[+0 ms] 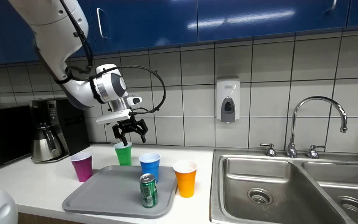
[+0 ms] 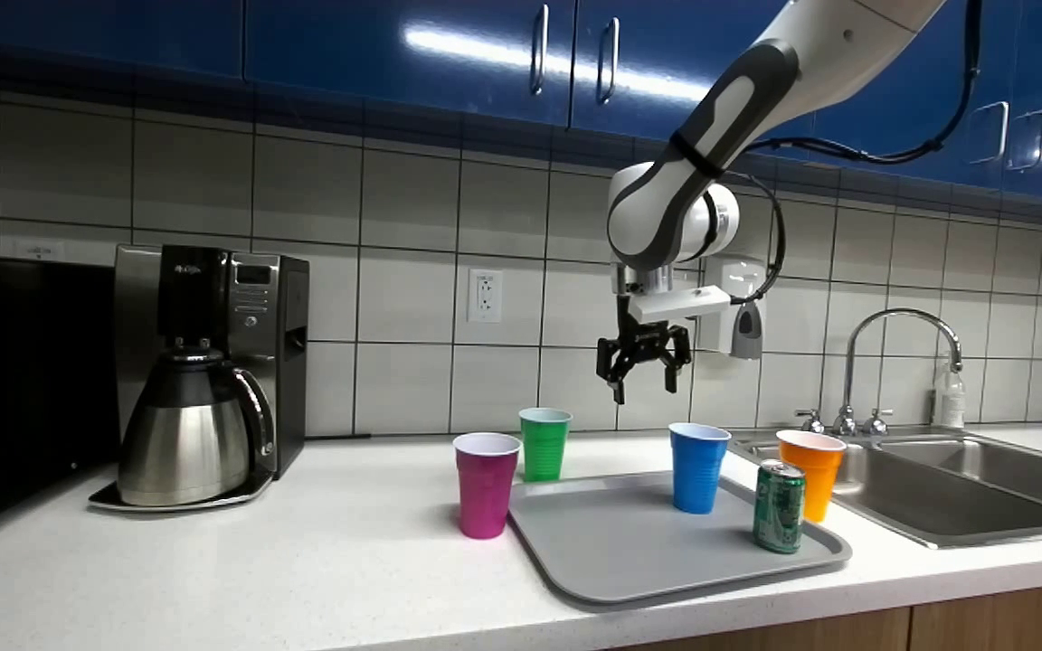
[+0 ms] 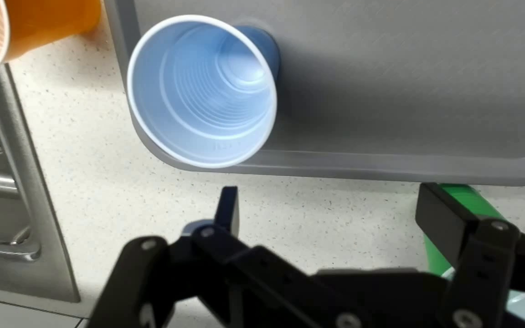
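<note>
In an exterior view the gripper (image 2: 645, 389) is hanging wide and empty right of centre, the blue cup (image 2: 698, 472) and can (image 2: 779, 508) seemingly settled on the lower-right tray (image 2: 611, 551), the green cup (image 2: 544, 448), purple cup (image 2: 486, 493) and orange cup (image 2: 819, 476) still standing off it.

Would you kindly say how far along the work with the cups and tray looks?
Done, it seems: the blue cup and can stand on the tray. In hand: nothing; the gripper hangs open. Possibly remaining: green cup, pink cup and orange cup, all standing off the tray.
</note>
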